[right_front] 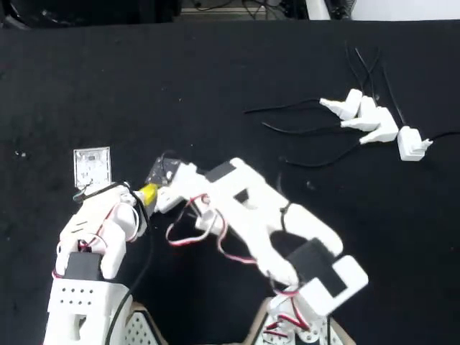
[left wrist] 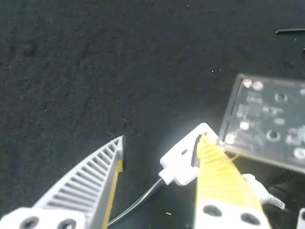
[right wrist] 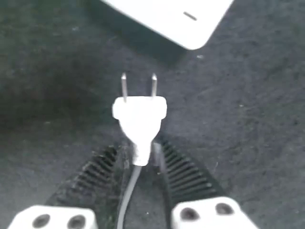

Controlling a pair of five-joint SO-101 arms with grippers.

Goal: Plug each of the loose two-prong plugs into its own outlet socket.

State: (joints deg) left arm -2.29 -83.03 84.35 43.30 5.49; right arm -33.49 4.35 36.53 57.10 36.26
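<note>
White two-prong plugs on black cables (right_front: 370, 118) lie bunched near the far right corner of the black cloth table (right_front: 237, 79) in the high view; I count four, touching or nearly so. Two white arms rise from the near edge. The left arm (right_front: 93, 237) has a clear square circuit board at its wrist. The right arm (right_front: 266, 215) stretches across to meet it, with a clear circuit board (right_front: 164, 172) at its wrist. The arms cover the spot where they meet. Beyond the far edge runs a strip of room with dark cables and pale gear.

The left wrist view opens up that spot. The left gripper (left wrist: 162, 140) has its jaws spread wide, one grey ribbed finger (left wrist: 95, 181) and one yellow finger (left wrist: 219, 176). One white rounded socket block (left wrist: 183, 162), a thin cable leaving it, lies on the cloth against the yellow finger's inner face, well apart from the grey one. The right arm's circuit board is just beside it.

The right wrist view adds the plug itself. The right gripper (right wrist: 138, 152) has its jaws closed on the narrow neck of a fifth white plug (right wrist: 139, 112). Its two prongs point at the socket block's rounded corner, near it but with a gap between.
</note>
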